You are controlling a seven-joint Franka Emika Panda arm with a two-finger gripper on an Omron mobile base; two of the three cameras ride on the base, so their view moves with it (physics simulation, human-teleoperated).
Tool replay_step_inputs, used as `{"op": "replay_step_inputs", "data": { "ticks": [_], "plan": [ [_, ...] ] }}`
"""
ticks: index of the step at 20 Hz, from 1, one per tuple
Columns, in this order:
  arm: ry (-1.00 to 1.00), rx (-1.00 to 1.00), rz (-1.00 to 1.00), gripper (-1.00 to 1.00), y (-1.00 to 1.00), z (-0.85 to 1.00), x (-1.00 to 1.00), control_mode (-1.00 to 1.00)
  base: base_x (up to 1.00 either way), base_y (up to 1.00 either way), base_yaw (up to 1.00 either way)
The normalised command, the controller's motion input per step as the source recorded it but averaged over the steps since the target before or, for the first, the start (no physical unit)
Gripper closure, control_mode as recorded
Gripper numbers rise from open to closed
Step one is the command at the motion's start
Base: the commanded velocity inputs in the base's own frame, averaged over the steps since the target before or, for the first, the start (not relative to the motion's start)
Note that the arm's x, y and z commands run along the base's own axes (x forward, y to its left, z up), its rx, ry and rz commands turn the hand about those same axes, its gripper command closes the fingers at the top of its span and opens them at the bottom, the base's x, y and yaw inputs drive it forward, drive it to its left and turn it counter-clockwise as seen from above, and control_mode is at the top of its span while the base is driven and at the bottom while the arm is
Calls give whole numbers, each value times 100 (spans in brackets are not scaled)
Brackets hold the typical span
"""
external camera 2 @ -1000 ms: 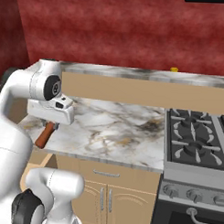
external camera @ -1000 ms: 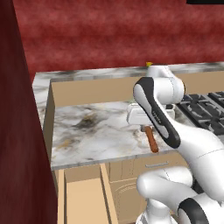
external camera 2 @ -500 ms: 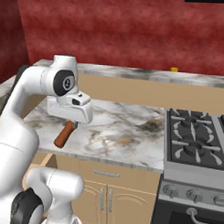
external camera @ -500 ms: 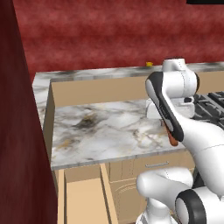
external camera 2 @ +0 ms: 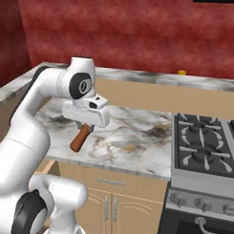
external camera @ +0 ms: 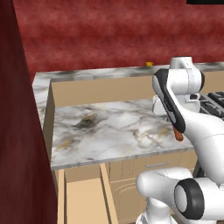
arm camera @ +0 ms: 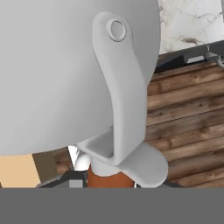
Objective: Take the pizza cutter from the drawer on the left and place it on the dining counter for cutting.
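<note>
A: Where do we have the pizza cutter point(external camera 2: 81, 138) right now?

B: We have it up in the air, clamped in the claw point(external camera 2: 85, 122). In the right base view its reddish-brown handle hangs down and to the left from under the hand, over the front part of the marble worktop point(external camera 2: 132, 138). We can't make out the blade there; the hand covers it.

A: And from the other side?

B: In the left base view we see just the orange-brown tip of the handle point(external camera: 178, 134) poking out behind our own forearm, near the worktop's right front edge. In the hand view the big grey disc of the blade point(arm camera: 65, 74) and its curved guard sit right against the camera, with the top of the handle at the bottom.

A: So the claw is clenched on it?

B: Yes, we are grasping the cutter, clear of any table.

A: The drawer point(external camera: 81, 197)?

B: It stands pulled out below the worktop's left end. The dining counter point(external camera 2: 196, 81) runs along the back, with a small yellow thing point(external camera 2: 181, 72) on its ledge. The stove point(external camera 2: 204, 146) is to the right.
</note>
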Motion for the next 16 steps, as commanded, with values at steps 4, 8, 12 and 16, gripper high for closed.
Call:
{"op": "replay_step_inputs", "data": {
  "ticks": [4, 8, 12, 16],
  "plan": [
    [0, 0, 0, 100, 0, 0, 9, -100, 0, 0, 0],
    [0, 0, 0, 100, 0, 0, 0, -100, 0, 0, 0],
    [0, 0, 0, 100, -4, 0, 0, 100, -6, -12, 0],
    [0, 0, 0, 100, 0, 0, 0, 100, -47, -94, 0]
  ]
}}
